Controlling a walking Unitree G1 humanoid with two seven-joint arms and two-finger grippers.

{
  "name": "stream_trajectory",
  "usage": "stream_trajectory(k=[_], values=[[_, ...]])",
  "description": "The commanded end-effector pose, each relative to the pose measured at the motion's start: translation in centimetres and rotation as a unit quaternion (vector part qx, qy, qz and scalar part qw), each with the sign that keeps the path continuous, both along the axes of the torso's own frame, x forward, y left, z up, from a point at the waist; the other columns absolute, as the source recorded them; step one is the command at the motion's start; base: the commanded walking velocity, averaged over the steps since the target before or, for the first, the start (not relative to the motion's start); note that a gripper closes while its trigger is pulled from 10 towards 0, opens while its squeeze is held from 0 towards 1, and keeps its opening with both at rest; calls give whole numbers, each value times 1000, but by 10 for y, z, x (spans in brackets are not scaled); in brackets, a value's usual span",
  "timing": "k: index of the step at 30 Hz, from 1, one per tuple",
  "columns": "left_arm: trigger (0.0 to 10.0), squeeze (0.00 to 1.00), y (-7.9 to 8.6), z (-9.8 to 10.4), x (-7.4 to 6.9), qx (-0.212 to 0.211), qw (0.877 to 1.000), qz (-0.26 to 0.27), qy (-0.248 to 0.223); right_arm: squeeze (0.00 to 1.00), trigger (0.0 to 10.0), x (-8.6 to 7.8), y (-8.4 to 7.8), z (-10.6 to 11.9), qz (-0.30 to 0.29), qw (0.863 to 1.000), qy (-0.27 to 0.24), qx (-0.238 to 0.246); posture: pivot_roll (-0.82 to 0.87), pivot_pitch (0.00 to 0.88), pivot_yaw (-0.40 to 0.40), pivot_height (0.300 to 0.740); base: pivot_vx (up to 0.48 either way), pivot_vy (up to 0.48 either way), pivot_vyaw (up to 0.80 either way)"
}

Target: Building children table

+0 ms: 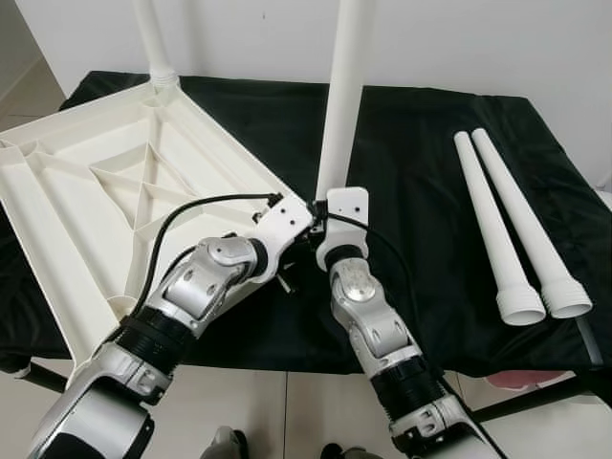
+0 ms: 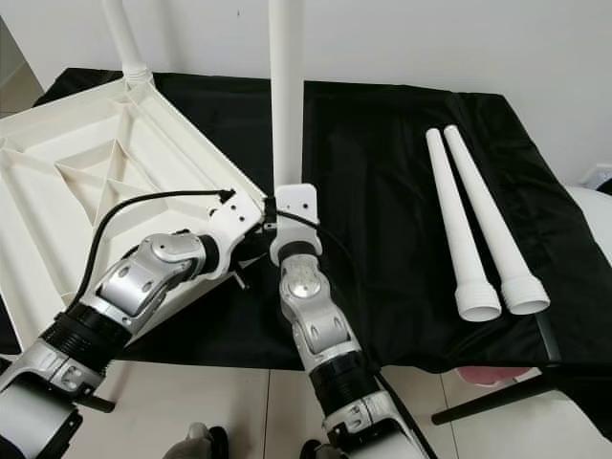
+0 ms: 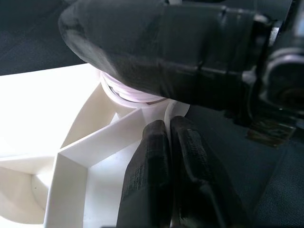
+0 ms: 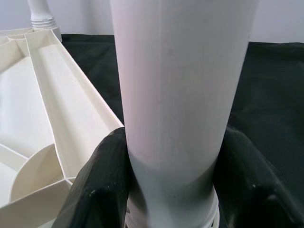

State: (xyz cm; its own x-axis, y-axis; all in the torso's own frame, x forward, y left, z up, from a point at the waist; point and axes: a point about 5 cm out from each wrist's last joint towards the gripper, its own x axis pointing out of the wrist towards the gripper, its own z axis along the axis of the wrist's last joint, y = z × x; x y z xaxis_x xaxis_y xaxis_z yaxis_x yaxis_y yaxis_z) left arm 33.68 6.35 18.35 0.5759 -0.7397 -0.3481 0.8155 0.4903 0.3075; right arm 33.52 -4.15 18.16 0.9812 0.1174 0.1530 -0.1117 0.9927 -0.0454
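- The right tool [image 4: 171, 190] was closed around the base of an upright white leg [image 1: 342, 96], right at the near corner socket of the upturned tabletop [image 1: 86, 201].
- The left tool [image 3: 171, 180] was shut with its fingers together, pressed on the corner rib just beside that socket.
- To seat the leg well, it would need to be kept vertical and turned squarely, while the tabletop was pinned against twisting.
- A second leg [image 1: 153, 38] already stood at the far corner.
- Two spare legs [image 1: 507, 225] lay side by side on the black-covered counter [image 1: 411, 143], close together.
- No containers were seen; the tabletop's ribbed pockets held nothing.
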Motion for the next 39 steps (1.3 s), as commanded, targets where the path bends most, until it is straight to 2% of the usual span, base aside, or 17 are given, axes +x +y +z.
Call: stream_trajectory(k=[1, 2, 3, 4, 6, 7, 8, 15, 16, 21, 22, 30, 31, 32, 36, 37, 39], values=[[0, 0, -12, 20, -9, -15, 996, -67, -49, 0, 10000, -5, -6, -26, 12, 999, 47, -22, 70, 191, -24, 740, 0, 0, 0], [0, 0, -10, 19, -12, -15, 996, -70, -48, 722, 10000, -8, -7, -21, 34, 999, 32, -15, 67, 188, -24, 740, 0, 0, 0], [0, 0, -10, 19, -12, -15, 996, -70, -48, 722, 10000, -8, -7, -21, 34, 999, 32, -15, 67, 188, -24, 740, 0, 0, 0], [0, 0, -8, 17, -15, -12, 996, -75, -45, 1000, 10000, -13, -9, -11, 76, 997, 8, 1, 69, 187, -24, 740, 0, 0, 0], [0, 0, -7, 16, -16, -11, 996, -76, -45, 1000, 10000, -14, -10, -7, 86, 996, -1, 5, 69, 187, -24, 740, 0, 0, 0], [0, 0, -6, 15, -18, -8, 996, -79, -44, 1000, 10000, -19, -9, 0, 132, 991, -15, 8, 67, 186, -23, 740, 0, 0, 0], [0, 0, -6, 14, -19, -8, 996, -80, -44, 0, 10000, -21, -11, 5, 152, 988, -26, 3, 67, 184, -22, 740, 0, 0, 0], [0, 0, -9, 12, -21, -7, 995, -92, -48, 0, 10000, -27, -20, 13, 176, 983, -51, -24, 64, 182, -21, 740, 0, 0, 0], [10000, 0, -11, 12, -21, -10, 994, -94, -51, 0, 10000, -28, -24, 13, 176, 982, -56, -34, 63, 181, -20, 740, 0, 0, 0], [10000, 0, -17, 16, -24, -42, 993, -92, -67, 0, 10000, -35, -40, 13, 161, 984, -62, -45, 55, 177, -17, 740, 0, 0, 0], [10000, 1000, -18, 20, -24, -64, 991, -90, -71, 0, 10000, -41, -47, 9, 155, 985, -54, -44, 50, 173, -15, 740, 0, 0, 0], [10000, 1000, -14, 23, -25, -73, 991, -82, -78, 0, 10000, -52, -54, 3, 149, 987, -38, -41, 48, 171, -15, 740, 0, 0, 0], [10000, 0, -12, 23, -25, -72, 991, -81, -79, 0, 10000, -54, -56, 3, 147, 988, -38, -42, 46, 167, -14, 740, 0, 0, 0], [10000, 1000, -10, 23, -26, -73, 991, -86, -77, 0, 10000, -55, -58, 3, 144, 988, -37, -43, 46, 165, -15, 740, 0, 0, 0], [10000, 1000, -7, 23, -27, -68, 990, -87, -82, 0, 10000, -56, -61, 3, 142, 988, -37, -45, 46, 165, -15, 740, 0, 0, 0], [10000, 0, 0, 23, -29, -56, 991, -85, -86, 0, 10000, -60, -65, 4, 138, 989, -37, -47, 44, 163, -17, 740, 0, 0, 0], [10000, 0, 11, 22, -31, -45, 992, -70, -90, 0, 10000, -64, -70, 5, 135, 989, -36, -48, 42, 164, -17, 740, 0, 0, 0]])
